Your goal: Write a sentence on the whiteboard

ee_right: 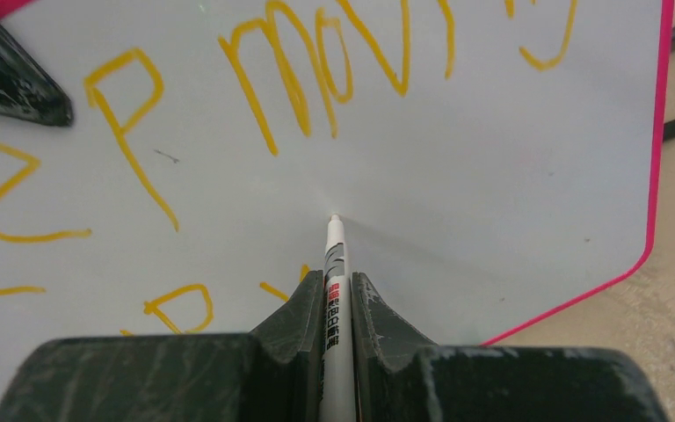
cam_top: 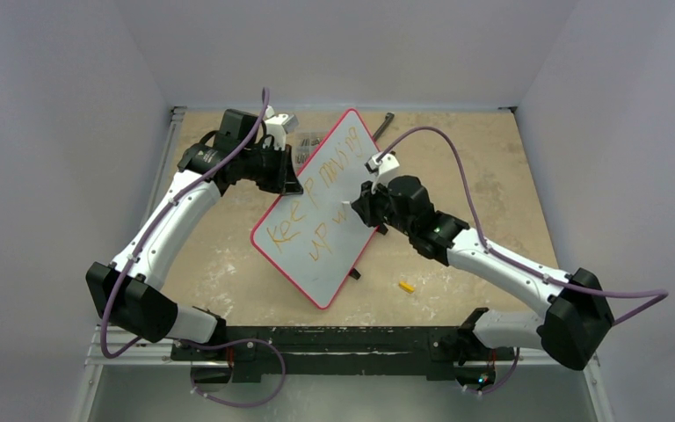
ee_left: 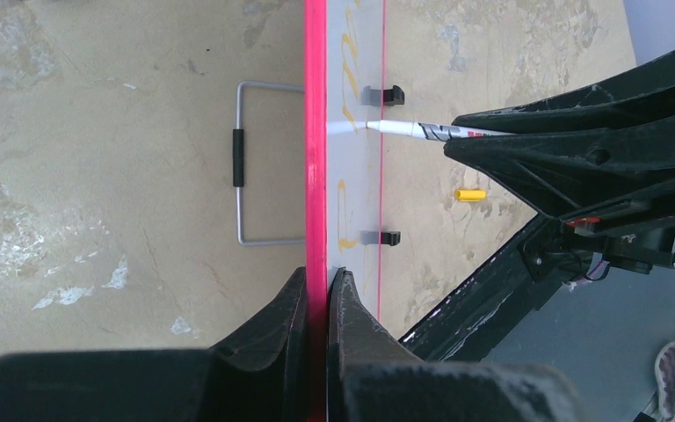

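The whiteboard (cam_top: 325, 272) sits diagonally in the middle of the bench (cam_top: 457, 176), with one rounded corner of its red frame pointing to the far side and its black feet (ee_left: 391, 95) along the right-hand edge. The left gripper (ee_left: 316, 277) is pressed together on the board's red frame and pinches its upper-left edge. From that wrist the board shows almost edge-on, with a wire handle (ee_left: 240, 158) behind it. The sentence (cam_top: 316, 189) runs in orange across the pale surface. The top line reads roughly "KeeP moving", and a second line below it so far shows "UP" and a stroke or two more. The right gripper (ee_right: 337, 281) is clamped on a slim white marker pen (ee_right: 336, 255), whose barrel lies between the fingers and points at the board. Its tip sits on the bare stretch under "moving", just right of the second line's last stroke. It touches the surface. A small yellow piece (cam_top: 406, 286) lies on the bench near the board's lower right edge, apart from it.
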Available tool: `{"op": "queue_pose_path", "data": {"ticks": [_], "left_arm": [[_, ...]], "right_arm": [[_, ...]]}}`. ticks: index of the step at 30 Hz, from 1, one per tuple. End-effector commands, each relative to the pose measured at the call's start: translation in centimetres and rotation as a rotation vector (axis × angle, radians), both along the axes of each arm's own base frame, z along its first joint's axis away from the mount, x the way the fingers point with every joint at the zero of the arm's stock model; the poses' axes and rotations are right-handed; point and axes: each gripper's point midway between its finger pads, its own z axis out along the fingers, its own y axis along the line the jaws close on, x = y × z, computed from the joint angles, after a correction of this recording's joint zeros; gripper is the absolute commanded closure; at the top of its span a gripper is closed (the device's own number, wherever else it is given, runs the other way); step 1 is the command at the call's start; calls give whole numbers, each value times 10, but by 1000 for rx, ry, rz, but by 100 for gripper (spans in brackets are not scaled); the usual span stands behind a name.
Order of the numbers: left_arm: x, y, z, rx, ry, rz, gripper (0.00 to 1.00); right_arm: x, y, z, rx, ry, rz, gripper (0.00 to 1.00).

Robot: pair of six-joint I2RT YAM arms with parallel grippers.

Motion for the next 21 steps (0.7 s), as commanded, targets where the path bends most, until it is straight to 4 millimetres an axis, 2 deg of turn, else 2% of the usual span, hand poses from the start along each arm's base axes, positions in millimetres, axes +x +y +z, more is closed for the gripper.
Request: {"op": "queue_pose_path", "data": {"ticks": [1, 8, 13, 21], "left_arm": [[13, 14, -1, 96, -105, 1, 100], [15, 17, -2, 111, -107, 12, 100], [15, 20, -2, 126, -112, 21, 100], [15, 21, -2, 129, -114, 25, 100]], "right_arm": [[13, 12, 35, 28, -77, 19, 100], [4, 2, 37, 54, -72, 3, 100], [-2, -17, 43, 79, -93, -45, 100], [10, -37, 27, 63, -69, -97, 100]]}}
